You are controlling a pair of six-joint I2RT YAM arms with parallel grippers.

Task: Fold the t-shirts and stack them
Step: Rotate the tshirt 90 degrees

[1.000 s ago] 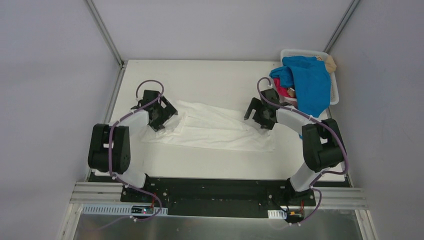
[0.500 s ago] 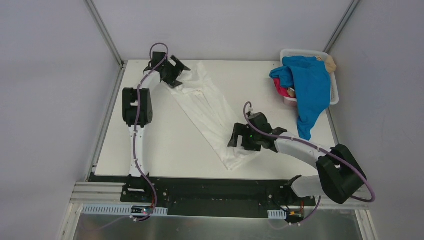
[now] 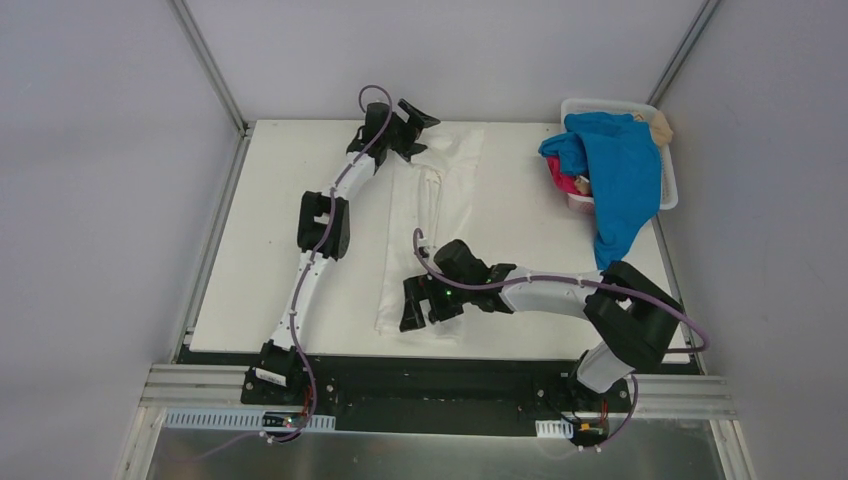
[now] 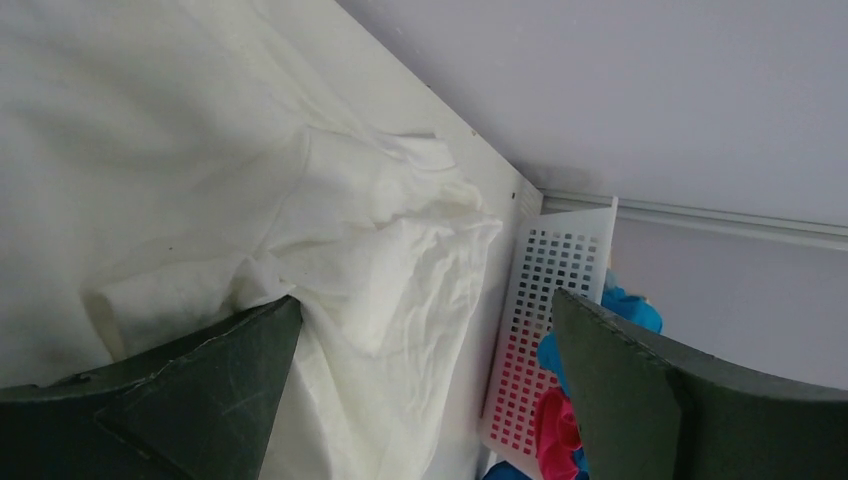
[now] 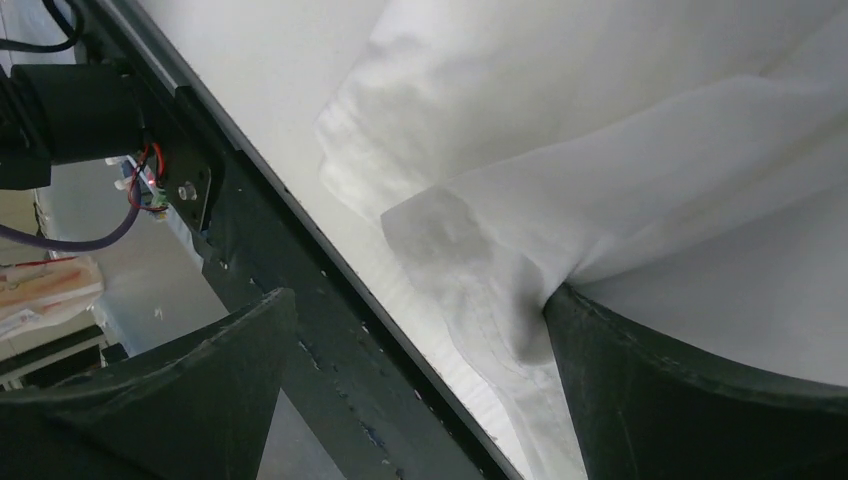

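A white t-shirt [image 3: 430, 220] lies on the table as a long narrow strip, running from the far edge to the near edge. My left gripper [image 3: 418, 128] stands open at the strip's far end. In the left wrist view its left finger presses on bunched white cloth [image 4: 350, 230], and the left gripper [image 4: 425, 300] grips nothing. My right gripper [image 3: 415, 305] stands open at the near end, and its right finger rests against the hem [image 5: 480, 270] of the white t-shirt. A bright blue t-shirt [image 3: 625, 170], a magenta-pink one [image 3: 565, 183] and a tan one [image 3: 660, 125] sit in the basket.
The white slotted basket [image 3: 672, 190] stands at the table's far right corner, and the blue shirt hangs over its front. Its wall [image 4: 555, 270] is well to the right of the left gripper. The black rail [image 5: 260, 230] at the near table edge runs just under the right gripper.
The white shirt has swung from lying across the table to lying far-to-near. The left gripper went to the far edge and rightward; the right gripper came to the near edge and leftward.
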